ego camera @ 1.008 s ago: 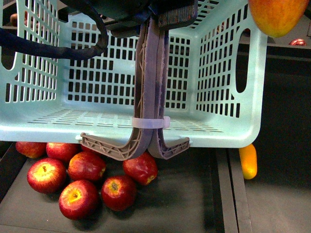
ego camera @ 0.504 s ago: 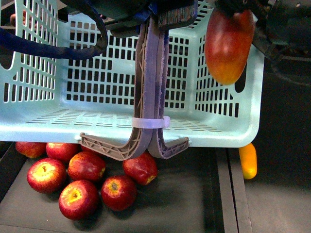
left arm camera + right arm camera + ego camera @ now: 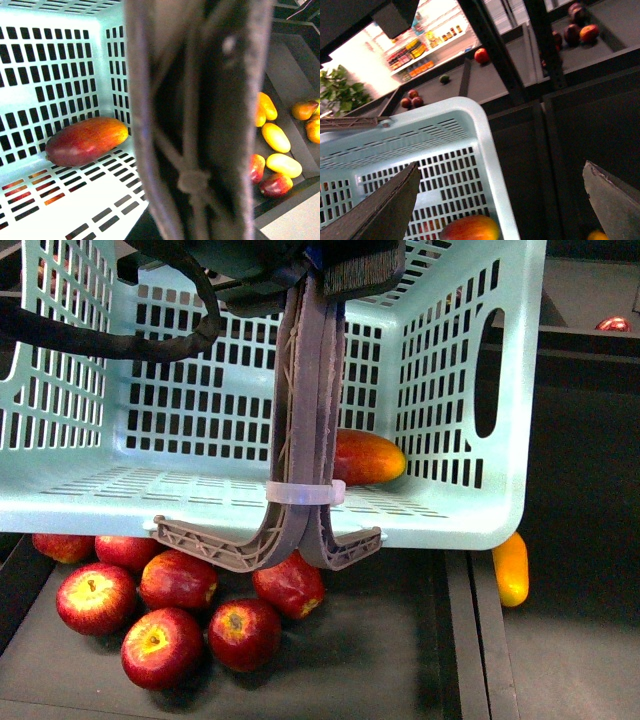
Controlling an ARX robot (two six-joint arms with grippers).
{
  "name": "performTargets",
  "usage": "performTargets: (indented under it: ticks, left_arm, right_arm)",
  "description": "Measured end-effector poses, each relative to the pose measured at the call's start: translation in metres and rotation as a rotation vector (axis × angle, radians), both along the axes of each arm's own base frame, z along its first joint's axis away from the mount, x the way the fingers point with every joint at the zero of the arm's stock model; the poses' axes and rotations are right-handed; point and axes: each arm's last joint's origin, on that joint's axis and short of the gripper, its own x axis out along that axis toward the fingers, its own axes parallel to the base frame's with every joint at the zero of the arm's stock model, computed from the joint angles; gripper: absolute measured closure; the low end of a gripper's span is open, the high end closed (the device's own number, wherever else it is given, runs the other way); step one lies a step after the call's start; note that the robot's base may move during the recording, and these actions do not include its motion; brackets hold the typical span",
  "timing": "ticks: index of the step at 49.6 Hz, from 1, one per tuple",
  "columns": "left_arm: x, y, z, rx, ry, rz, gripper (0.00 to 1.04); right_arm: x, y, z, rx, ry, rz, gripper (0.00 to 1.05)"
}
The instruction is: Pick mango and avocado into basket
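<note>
Basket: your aqua basket (image 3: 452, 526) hangs above a group of red apples (image 3: 180, 610) and hides the tops of the farthest ones.
Handle: the brown-grey handle (image 3: 305, 390) stands upright across the near wall, with a white zip tie (image 3: 305, 492) around it low down. It fills the middle of the left wrist view (image 3: 200, 120).
Left hand: your left gripper (image 3: 335, 270) is closed on the top of the handle.
Right hand: your right gripper (image 3: 501, 167) is spread wide and has hold of nothing. It hangs above the basket's rim (image 3: 485, 130).
Mango: the mango (image 3: 368, 457) lies on its side on the basket floor, in the far right corner against the slotted wall (image 3: 30, 60). Its red end and orange end show in the left wrist view (image 3: 87, 140). The right wrist view catches only its top (image 3: 470, 228).
Outside: a yellow fruit (image 3: 511, 570) lies just beside the basket's near right corner, lower down. More yellow fruits (image 3: 280, 145) lie in a tray on the far side of the handle.
</note>
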Motion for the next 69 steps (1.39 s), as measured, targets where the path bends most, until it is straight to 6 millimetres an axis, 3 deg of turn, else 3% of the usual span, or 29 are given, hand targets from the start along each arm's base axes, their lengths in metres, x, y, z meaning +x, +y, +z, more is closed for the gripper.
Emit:
performTargets:
  ticks: [9, 14, 18, 33, 37, 41, 45, 51, 55, 59, 65, 69]
  left_arm:
    - [0.000, 0.000, 0.000, -0.001, 0.001, -0.002, 1.00]
    - [0.000, 0.000, 0.000, -0.001, 0.001, -0.001, 1.00]
    - [0.000, 0.000, 0.000, 0.000, 0.000, -0.001, 1.00]
    - [0.000, 0.000, 0.000, -0.001, 0.000, -0.002, 1.00]
    - [0.000, 0.000, 0.000, 0.000, 0.000, -0.001, 1.00]
    - [0.000, 0.000, 0.000, 0.000, 0.000, -0.001, 1.00]
    - [0.000, 0.000, 0.000, 0.000, 0.000, 0.000, 1.00]
    - [0.000, 0.000, 0.000, 0.000, 0.000, 0.000, 1.00]
    - [0.000, 0.000, 0.000, 0.000, 0.000, -0.001, 1.00]
    - [0.000, 0.000, 0.000, -0.001, 0.001, -0.002, 1.00]
    - [0.000, 0.000, 0.000, -0.001, 0.000, -0.001, 1.00]
    - [0.000, 0.000, 0.000, -0.001, 0.000, -0.001, 1.00]
  right_arm:
    - [-0.066, -0.014, 0.016, -0.075, -0.046, -0.198, 0.08]
    - [-0.096, -0.014, -0.001, -0.115, -0.018, -0.308, 0.08]
    - [-0.106, -0.011, -0.012, -0.155, -0.014, -0.343, 0.08]
    - [-0.114, -0.005, -0.022, -0.212, -0.039, -0.333, 0.10]
    - [-0.115, -0.009, -0.025, -0.331, -0.114, -0.135, 0.27]
    - [-0.117, -0.010, -0.026, -0.393, -0.139, -0.079, 0.38]
    - [-0.118, -0.015, -0.029, -0.452, -0.152, -0.025, 0.56]
    - [-0.120, -0.022, -0.031, -0.473, -0.141, -0.064, 0.75]
    - [-0.128, -0.023, -0.042, -0.483, -0.128, -0.055, 0.93]
    - [-0.130, -0.023, -0.043, -0.488, -0.143, -0.059, 1.04]
    - [-0.130, -0.023, -0.043, -0.489, -0.146, -0.061, 1.02]
    - [-0.130, -0.023, -0.043, -0.490, -0.146, -0.061, 0.86]
